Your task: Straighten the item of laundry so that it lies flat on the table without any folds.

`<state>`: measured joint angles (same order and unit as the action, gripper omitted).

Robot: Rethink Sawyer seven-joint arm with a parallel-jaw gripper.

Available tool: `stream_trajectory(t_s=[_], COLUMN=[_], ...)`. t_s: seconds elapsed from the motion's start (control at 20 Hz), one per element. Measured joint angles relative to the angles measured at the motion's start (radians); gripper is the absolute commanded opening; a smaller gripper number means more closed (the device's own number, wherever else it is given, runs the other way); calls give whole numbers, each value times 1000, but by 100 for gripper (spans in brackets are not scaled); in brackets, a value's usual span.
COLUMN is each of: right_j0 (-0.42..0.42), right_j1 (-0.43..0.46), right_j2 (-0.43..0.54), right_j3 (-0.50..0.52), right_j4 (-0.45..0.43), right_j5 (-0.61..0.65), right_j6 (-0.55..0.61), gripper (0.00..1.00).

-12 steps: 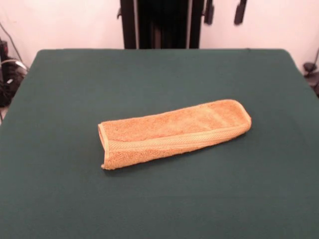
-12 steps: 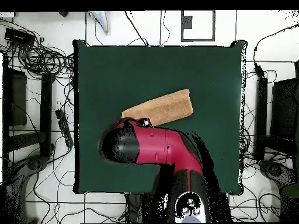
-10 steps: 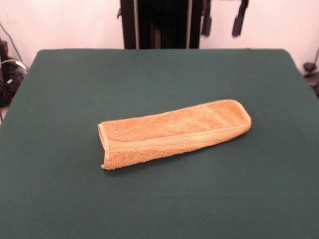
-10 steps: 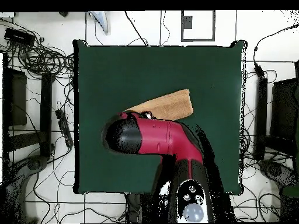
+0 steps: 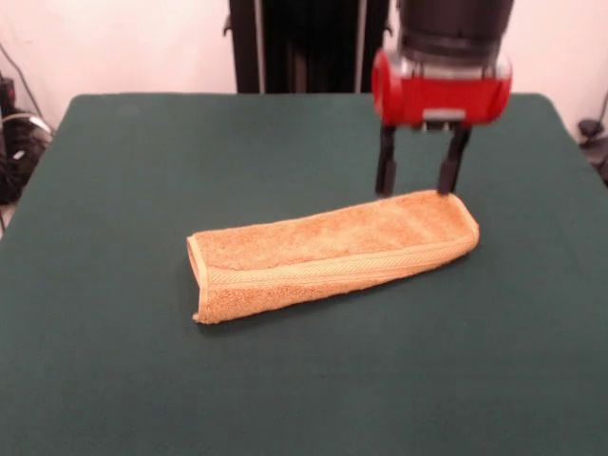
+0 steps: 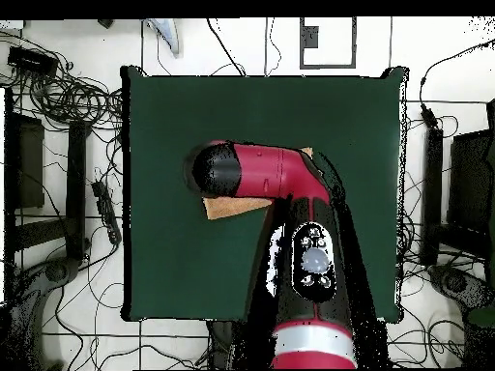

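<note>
The orange-tan towel (image 5: 328,252) lies folded into a long narrow strip near the middle of the dark green table (image 5: 142,161), slanting up to the right in the front view. A woven band runs along its near side. My gripper (image 5: 415,191) hangs open just behind the towel's right end, fingertips well above the towel's top surface, holding nothing. In the overhead view the red arm (image 6: 280,179) covers most of the towel; only a small corner of the towel (image 6: 227,206) shows below it.
The robot's black pedestal (image 5: 304,46) stands at the table's far edge. Cables and dark equipment (image 6: 58,97) lie on the floor around the table in the overhead view.
The arm has moved farther out over the table and the gripper has come down from the top edge toward the towel's far right end. The towel has not moved.
</note>
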<state>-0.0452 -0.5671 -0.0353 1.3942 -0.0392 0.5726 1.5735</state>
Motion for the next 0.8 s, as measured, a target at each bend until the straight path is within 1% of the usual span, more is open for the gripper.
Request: stream_trajectory(t_s=[0.3,0.4,0.6,0.8], right_j0=[1,1,7,21], right_j1=[128,162,209,232], right_j2=[0,0,-4,-12], right_j3=[-133,-159,-175,-172], right_j4=[0,1,1,3], right_j5=[0,0,0,0], right_j6=[0,0,0,0], gripper=[100,100,100,100])
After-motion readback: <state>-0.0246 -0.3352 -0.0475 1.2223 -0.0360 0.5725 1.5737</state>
